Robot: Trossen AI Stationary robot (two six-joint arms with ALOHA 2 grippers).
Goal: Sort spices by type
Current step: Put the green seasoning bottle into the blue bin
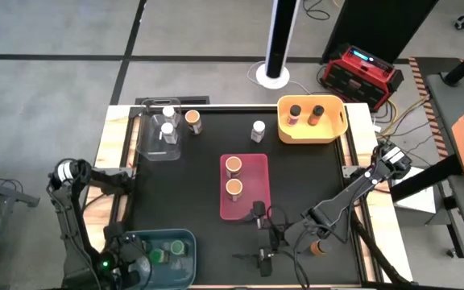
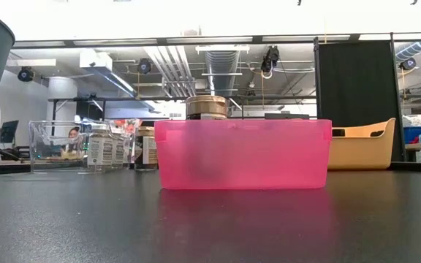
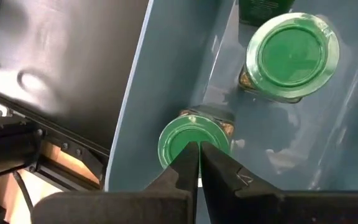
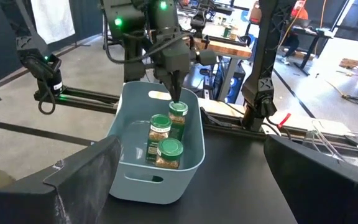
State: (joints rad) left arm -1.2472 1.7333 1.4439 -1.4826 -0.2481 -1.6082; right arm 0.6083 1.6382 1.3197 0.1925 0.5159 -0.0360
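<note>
Robotics lab (exposed ceiling ducts (image 2: pixel 221 66), workbenches (image 4: pixel 229 46)).

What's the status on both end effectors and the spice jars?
Left end effector shut, empty, above green-lidded jar in blue bin. Right end effector open, empty, near pink bin. Nothing obstructing.

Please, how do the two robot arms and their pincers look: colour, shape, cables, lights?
Both arms are dark, built of jointed black segments. The left pincer has two slim black fingers tapering to points, with green lights glowing on the arm above it. The right pincer has broad dark fingers; black cables run beside its arm.
</note>
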